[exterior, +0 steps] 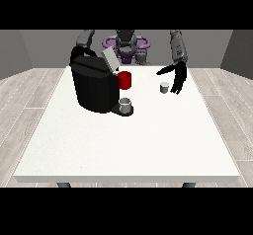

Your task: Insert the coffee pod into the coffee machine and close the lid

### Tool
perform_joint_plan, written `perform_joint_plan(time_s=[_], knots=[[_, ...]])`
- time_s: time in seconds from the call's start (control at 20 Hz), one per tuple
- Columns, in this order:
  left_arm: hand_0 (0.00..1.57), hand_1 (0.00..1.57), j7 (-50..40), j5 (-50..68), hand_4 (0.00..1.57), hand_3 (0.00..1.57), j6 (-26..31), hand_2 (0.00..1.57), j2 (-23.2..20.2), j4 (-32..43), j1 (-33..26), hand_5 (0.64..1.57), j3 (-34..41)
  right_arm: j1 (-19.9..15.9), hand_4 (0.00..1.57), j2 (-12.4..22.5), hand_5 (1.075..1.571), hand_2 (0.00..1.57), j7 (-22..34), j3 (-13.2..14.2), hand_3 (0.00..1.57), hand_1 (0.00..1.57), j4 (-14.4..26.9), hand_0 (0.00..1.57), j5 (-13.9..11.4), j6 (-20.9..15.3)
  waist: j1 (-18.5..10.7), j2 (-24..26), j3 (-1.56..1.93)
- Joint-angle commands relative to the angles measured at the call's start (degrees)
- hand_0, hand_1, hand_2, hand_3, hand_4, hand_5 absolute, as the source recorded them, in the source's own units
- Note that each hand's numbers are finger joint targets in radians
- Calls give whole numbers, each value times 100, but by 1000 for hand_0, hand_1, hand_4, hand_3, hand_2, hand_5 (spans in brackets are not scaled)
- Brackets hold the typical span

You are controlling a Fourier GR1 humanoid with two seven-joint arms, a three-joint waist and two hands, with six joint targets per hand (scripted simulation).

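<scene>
The coffee pod [164, 87] stands upright on the white surface [128, 140], well apart from the coffee machine [95, 86], out on the side of the machine that faces the view's right. It is a small pale cylinder, and nothing is holding it.

The coffee machine is a bulky black body at the far part of the surface, toward the view's left. Its lid [109, 60], a grey flap, is tilted up and open at the machine's top. Just beside the machine, on its side toward the pod, a red cup [125, 80] shows at the height of the machine's upper half. Below that, on the machine's low black base, sits a small grey cup [126, 103], touching the base.

The hand at the view's right [177, 76] hangs just beyond the pod, on the side away from the machine. Its fingers [178, 85] point downward, straight and spread, with the thumb stretched out toward the machine; it has hold of nothing, and a gap shows between its fingers and the pod.

The other arm reaches down behind the machine, and its hand is hidden by the black body, so how its fingers lie cannot be told.
</scene>
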State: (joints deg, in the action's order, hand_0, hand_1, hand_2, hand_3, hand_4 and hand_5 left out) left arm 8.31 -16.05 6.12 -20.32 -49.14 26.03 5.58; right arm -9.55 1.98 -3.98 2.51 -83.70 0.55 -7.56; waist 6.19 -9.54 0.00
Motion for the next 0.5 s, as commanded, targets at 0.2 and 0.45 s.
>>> perform_joint_plan(time_s=[0.2,0.45], knots=[[704,704,26,-698,0,487,-278,775,-70,502,244,1571,-297,-182,424,-190,1571,0,-97,-183,0,0,405,0,-367,-351,9,-109,-2],[536,536,209,-993,0,440,-405,692,-249,956,484,1571,-261,-352,427,-28,1571,0,189,-100,0,0,269,0,-281,-237,143,-86,-2]])
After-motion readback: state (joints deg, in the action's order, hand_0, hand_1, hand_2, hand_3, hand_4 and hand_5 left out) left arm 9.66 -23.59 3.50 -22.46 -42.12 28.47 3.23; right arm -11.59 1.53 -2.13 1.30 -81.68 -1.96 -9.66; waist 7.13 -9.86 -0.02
